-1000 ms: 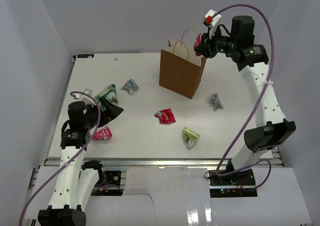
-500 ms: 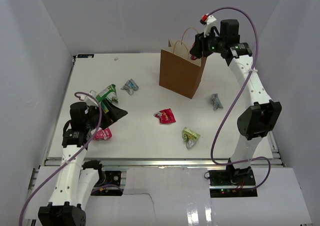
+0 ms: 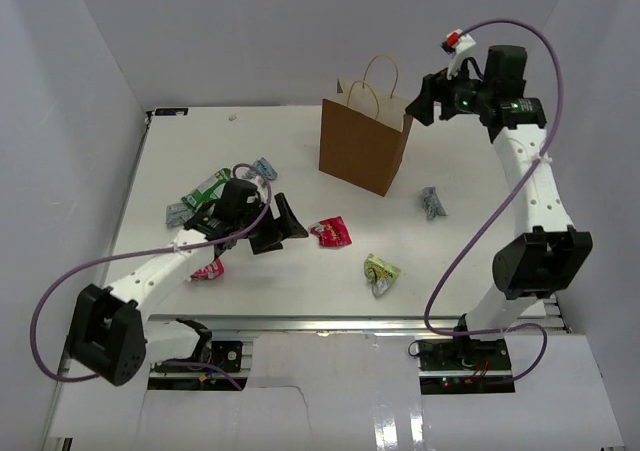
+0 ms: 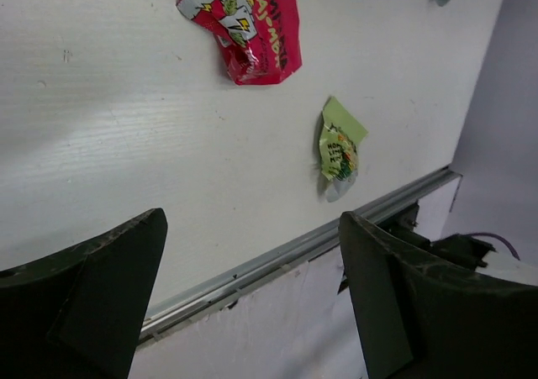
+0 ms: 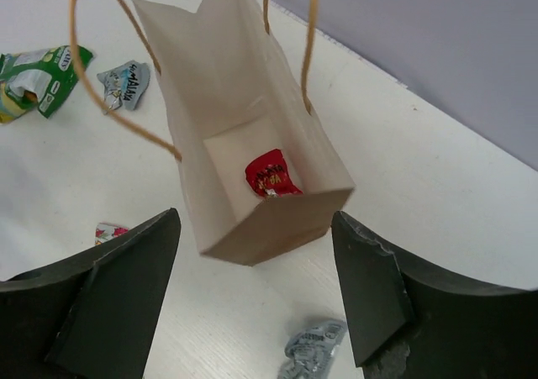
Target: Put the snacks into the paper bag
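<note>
The bag (image 3: 362, 156) stood upright, mouth open, at the far middle of the tabletop (image 3: 300, 131). We saw one red packet (image 5: 271, 176) lying on its floor. The other snacks lay outside it on the tabletop:

- a second red packet (image 3: 331, 232) near the centre
- a yellow-green packet (image 3: 381, 273) nearer the front edge
- a grey packet (image 3: 433, 203) to the bag's right
- a silver packet (image 3: 262, 168) to its left
- a green packet (image 3: 207, 188) further left
- a pink packet (image 3: 207, 269) at front left

The right jaws hung high, just right of the bag's mouth, spread wide and holding nothing. The left jaws, likewise spread and empty, hovered low just left of the second red packet, apart from it.
</note>
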### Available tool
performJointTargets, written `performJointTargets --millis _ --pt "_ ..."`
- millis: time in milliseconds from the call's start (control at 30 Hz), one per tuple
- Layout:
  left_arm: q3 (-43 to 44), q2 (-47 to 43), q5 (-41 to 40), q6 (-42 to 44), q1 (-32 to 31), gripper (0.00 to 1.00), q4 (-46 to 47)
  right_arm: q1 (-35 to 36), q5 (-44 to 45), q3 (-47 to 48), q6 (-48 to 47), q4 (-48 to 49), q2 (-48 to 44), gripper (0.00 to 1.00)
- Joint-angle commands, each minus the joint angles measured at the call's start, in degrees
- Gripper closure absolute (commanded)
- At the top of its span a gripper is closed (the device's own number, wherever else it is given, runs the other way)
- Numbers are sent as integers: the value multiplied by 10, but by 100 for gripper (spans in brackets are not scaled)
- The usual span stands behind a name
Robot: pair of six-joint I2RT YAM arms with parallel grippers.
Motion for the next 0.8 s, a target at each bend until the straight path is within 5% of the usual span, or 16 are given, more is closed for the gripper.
performJointTargets --millis 0,233,367,767 --pt "54 59 -105 -26 -52 8 -5 -47 -95 -79 -66 -27 -93 21" --pt "172 251 -191 -42 -108 9 -30 -102 -109 -398 -243 -71 -269 21" --pt "222 322 -177 -40 -111 11 -21 -102 -110 -503 -261 -70 -352 21" --pt "247 399 -165 -51 -118 33 -13 -102 -146 -584 -220 -54 -414 21"
